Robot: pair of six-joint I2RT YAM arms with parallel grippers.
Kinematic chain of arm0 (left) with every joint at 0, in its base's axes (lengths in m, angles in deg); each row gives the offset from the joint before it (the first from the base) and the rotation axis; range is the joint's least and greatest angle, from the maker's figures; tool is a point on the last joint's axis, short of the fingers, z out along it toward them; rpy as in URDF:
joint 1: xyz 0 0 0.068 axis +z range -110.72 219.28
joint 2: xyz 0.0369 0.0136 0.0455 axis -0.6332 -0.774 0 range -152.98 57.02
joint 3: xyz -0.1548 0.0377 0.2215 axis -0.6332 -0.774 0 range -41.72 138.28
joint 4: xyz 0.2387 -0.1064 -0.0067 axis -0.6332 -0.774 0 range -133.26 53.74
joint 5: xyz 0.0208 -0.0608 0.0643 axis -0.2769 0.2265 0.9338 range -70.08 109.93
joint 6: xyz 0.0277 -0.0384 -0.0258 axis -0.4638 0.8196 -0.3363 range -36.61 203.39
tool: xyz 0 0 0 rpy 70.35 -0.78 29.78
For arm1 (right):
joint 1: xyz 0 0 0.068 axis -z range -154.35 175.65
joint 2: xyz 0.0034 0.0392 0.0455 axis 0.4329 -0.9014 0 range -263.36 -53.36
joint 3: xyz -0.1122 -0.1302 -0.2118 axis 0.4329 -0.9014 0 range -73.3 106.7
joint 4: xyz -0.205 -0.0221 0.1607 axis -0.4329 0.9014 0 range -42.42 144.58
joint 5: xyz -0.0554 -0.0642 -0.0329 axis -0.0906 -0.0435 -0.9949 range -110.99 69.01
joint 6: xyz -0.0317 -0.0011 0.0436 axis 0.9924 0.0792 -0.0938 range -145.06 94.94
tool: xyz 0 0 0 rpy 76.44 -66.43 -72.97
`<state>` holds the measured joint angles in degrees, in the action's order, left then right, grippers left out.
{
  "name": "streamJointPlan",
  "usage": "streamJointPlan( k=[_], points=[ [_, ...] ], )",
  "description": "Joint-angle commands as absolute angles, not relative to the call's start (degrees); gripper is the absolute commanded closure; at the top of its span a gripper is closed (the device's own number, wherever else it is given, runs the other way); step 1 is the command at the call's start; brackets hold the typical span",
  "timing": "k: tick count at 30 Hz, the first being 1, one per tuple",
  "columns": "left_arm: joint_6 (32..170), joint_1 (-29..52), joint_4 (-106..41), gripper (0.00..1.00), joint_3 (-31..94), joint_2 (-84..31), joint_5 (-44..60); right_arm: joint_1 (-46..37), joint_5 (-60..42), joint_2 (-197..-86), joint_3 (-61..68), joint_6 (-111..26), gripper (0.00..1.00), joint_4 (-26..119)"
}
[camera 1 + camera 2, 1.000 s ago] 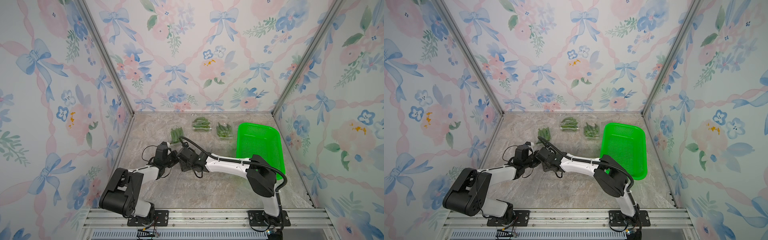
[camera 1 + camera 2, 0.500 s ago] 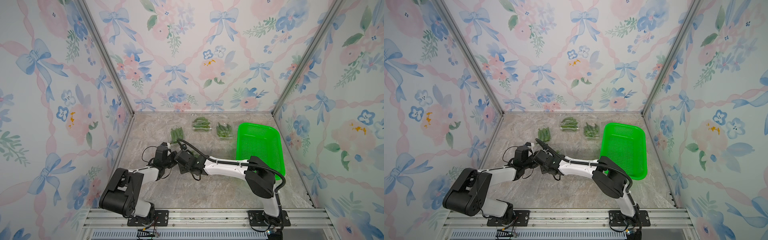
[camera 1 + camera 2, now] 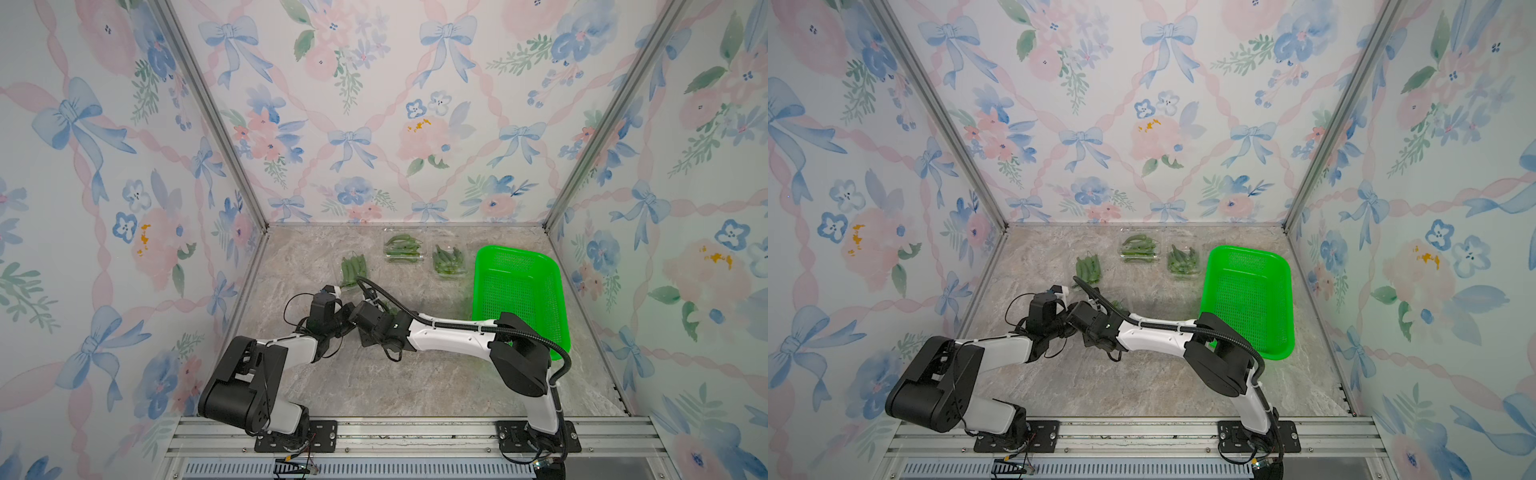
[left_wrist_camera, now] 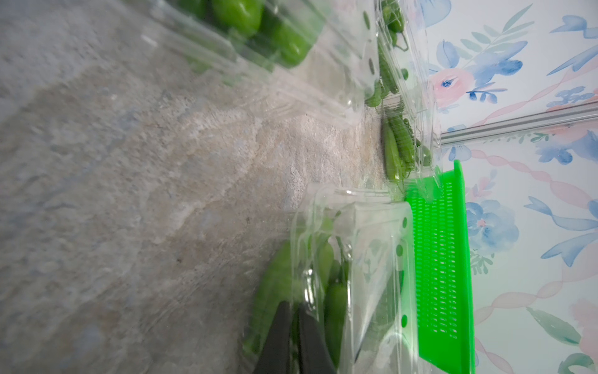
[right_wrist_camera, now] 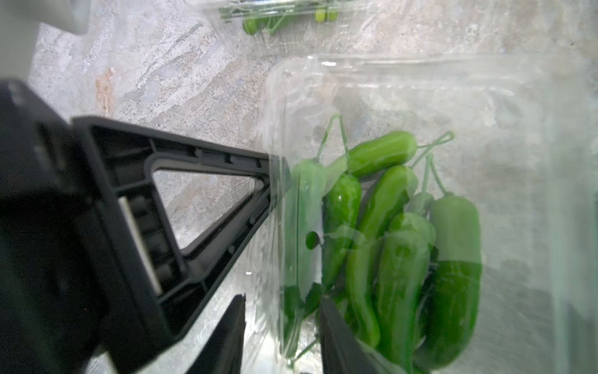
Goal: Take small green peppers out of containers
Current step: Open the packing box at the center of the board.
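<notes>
Small green peppers lie heaped in the clear container, left of centre on the surface. Your left gripper has its jaws pinched on the container's rim. Your right gripper holds its jaws apart, straddling the container's wall.
</notes>
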<state>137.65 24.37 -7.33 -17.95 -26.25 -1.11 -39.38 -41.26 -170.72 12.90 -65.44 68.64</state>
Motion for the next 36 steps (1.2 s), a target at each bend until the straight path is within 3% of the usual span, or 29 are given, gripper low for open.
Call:
streamJointPlan(
  k=[1, 21, 29, 36],
  points=[
    [137.1, 24.2, -9.7, 0.9, -19.4, -27.1, -4.3, -39.3, -39.5, -174.6, 10.3, -66.7, 0.64, 73.1],
    [136.4, 24.4, -9.2, 0.94, -19.9, -28.5, -4.2, -41.0, -48.3, -175.0, 17.6, -59.3, 1.0, 83.2],
    [135.9, 24.5, -9.7, 0.99, -20.4, -28.7, -3.3, -39.3, -52.4, -171.1, 19.3, -55.5, 1.0, 86.6],
    [134.1, 24.5, -12.8, 1.0, -19.1, -28.6, -1.6, -38.2, -47.3, -165.1, 17.6, -54.9, 1.0, 81.7]
  ],
)
